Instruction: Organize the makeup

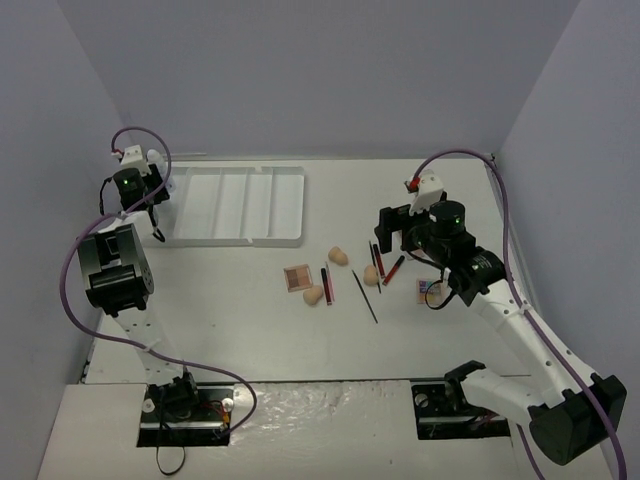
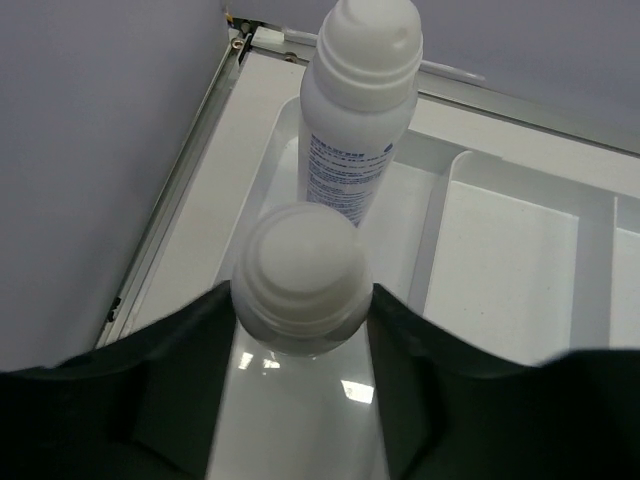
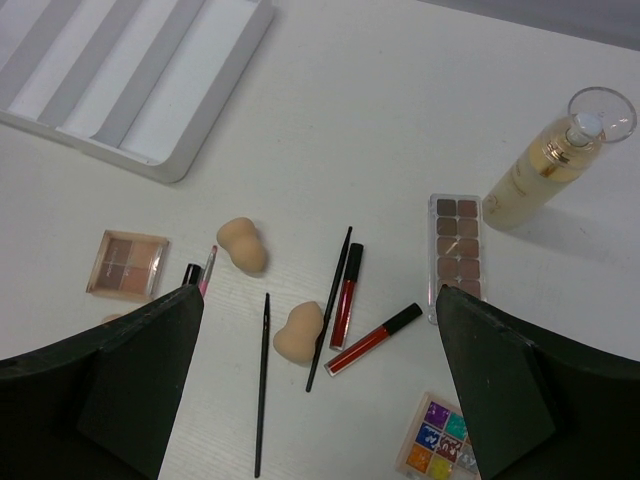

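My left gripper (image 2: 300, 297) is part open around a white bottle (image 2: 300, 265), held upright over the left end compartment of the white tray (image 2: 500, 260). A second white bottle (image 2: 358, 120) stands in that compartment just beyond. In the top view the left gripper (image 1: 152, 192) is at the tray's left end. My right gripper (image 3: 320, 295) is wide open and empty, above two peach sponges (image 3: 243, 245), (image 3: 300, 333), red tubes (image 3: 345, 295), black pencils (image 3: 262, 385), a brown palette (image 3: 127, 265), a long palette (image 3: 455, 255), a colourful palette (image 3: 435, 450) and a tan-filled tube (image 3: 545, 160).
The tray (image 1: 235, 205) lies at the back left, its other compartments bare. The loose makeup lies mid-table right of centre, with a third sponge (image 1: 315, 295) by the brown palette (image 1: 297, 277). Grey walls enclose the table on three sides. The right gripper (image 1: 392, 228) hovers by the items.
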Controlling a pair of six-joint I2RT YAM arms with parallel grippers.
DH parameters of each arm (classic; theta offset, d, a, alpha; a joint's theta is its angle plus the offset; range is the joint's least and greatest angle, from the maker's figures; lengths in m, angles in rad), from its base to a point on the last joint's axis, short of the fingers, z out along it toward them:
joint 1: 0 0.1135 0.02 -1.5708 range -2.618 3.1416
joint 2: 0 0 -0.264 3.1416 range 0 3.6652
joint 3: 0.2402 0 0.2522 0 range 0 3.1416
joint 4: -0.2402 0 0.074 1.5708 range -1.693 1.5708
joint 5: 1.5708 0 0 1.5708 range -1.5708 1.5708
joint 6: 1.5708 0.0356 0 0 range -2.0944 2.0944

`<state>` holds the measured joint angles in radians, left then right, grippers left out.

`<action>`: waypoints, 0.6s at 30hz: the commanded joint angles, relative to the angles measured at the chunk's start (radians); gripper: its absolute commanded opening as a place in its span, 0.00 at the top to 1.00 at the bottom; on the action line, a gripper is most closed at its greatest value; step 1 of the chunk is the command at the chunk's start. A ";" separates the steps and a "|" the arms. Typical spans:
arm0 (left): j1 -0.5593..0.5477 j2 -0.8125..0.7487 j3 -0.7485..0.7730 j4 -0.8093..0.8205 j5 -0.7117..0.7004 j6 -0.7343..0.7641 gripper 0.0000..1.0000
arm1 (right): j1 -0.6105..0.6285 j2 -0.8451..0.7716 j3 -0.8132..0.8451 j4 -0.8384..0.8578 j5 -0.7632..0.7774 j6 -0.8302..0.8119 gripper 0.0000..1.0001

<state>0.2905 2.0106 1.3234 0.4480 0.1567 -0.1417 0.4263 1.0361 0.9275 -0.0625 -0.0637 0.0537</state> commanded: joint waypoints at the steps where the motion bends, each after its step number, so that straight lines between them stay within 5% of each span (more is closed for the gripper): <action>1: 0.007 -0.071 0.004 0.116 0.002 -0.001 0.41 | 0.003 0.015 -0.011 0.112 0.035 0.016 0.00; 8: 0.007 -0.168 -0.045 0.056 -0.034 0.011 0.04 | 0.002 0.079 0.025 0.150 0.126 0.032 0.00; 18: -0.014 -0.485 -0.049 -0.385 -0.010 -0.012 0.03 | -0.076 0.217 0.043 0.280 0.243 0.094 0.00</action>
<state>0.2898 1.7083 1.2255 0.2348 0.1237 -0.1350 0.3933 1.2117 0.9200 0.0710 0.1094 0.1159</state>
